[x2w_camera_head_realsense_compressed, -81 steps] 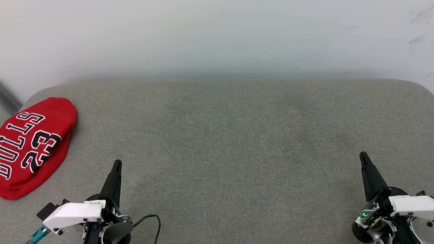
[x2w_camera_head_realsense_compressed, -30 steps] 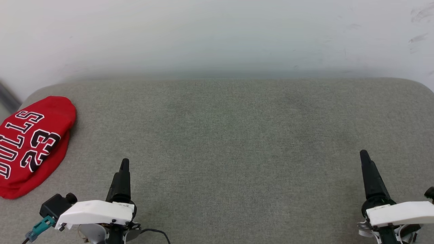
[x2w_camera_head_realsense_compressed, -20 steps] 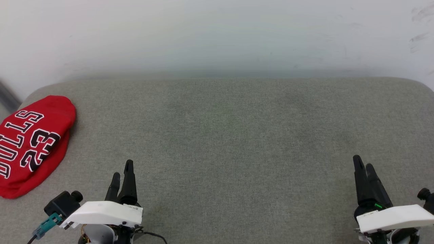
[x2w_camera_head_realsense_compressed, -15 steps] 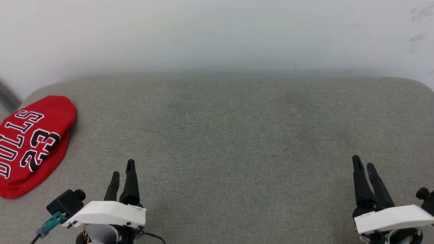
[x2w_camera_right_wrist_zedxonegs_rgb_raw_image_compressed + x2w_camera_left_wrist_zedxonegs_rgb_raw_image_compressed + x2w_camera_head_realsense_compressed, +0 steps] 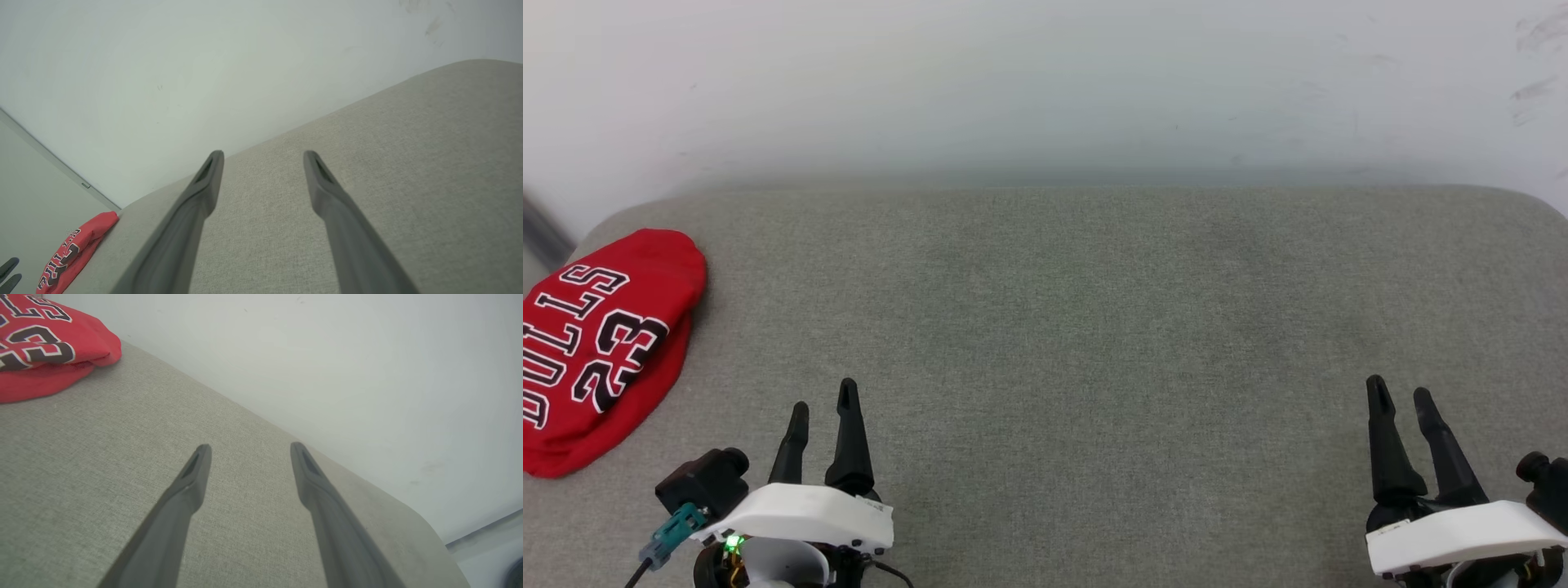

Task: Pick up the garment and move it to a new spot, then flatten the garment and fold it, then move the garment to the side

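On cushion (image 5: 1094, 310), far left: garment (image 5: 645, 269).

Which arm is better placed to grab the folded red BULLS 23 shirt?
Left. The open left gripper is near the red shirt; the right gripper is at the grey pad's opposite end.

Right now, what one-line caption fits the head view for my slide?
Folded garment at the grey padded surface's left edge; left gripper and right gripper open and empty near the front.
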`<state>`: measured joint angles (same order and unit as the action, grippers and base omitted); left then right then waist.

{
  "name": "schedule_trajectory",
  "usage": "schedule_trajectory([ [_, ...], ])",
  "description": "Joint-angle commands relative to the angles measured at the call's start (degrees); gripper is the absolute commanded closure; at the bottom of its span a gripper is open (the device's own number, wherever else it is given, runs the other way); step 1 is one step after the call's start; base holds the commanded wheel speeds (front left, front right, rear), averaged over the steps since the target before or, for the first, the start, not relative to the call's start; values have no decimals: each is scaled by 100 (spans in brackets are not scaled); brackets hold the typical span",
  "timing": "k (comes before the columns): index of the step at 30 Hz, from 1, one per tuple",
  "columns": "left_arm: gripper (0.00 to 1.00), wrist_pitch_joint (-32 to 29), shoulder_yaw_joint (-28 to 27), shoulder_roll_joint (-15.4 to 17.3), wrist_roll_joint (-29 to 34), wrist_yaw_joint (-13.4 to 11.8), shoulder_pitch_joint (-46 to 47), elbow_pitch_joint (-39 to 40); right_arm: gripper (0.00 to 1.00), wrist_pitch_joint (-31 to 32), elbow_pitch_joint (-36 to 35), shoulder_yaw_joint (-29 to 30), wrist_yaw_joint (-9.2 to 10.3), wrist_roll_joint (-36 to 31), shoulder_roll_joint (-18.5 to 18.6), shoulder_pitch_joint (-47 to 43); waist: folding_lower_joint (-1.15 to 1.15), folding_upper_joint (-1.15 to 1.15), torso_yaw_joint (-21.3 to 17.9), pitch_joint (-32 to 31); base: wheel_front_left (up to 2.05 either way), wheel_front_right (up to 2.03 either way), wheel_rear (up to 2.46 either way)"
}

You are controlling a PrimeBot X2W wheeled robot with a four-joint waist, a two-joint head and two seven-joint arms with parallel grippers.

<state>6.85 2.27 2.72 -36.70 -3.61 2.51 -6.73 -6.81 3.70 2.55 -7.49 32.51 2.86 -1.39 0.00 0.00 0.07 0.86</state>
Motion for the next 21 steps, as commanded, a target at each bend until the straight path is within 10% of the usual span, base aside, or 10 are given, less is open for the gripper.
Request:
schedule_trajectory([
  [1, 0, 53, 30, 15, 175, -23, -21, 86, 0, -51, -110, -12, 0, -174, 6, -8, 0, 0, 1, 2, 0, 0, 0],
  [21, 0, 353, 223, 17, 1427, -142, -123, 135, 0, -351, -331, -44, 0, -1352, 5, -156, 0, 0, 22, 14, 0, 0, 0],
])
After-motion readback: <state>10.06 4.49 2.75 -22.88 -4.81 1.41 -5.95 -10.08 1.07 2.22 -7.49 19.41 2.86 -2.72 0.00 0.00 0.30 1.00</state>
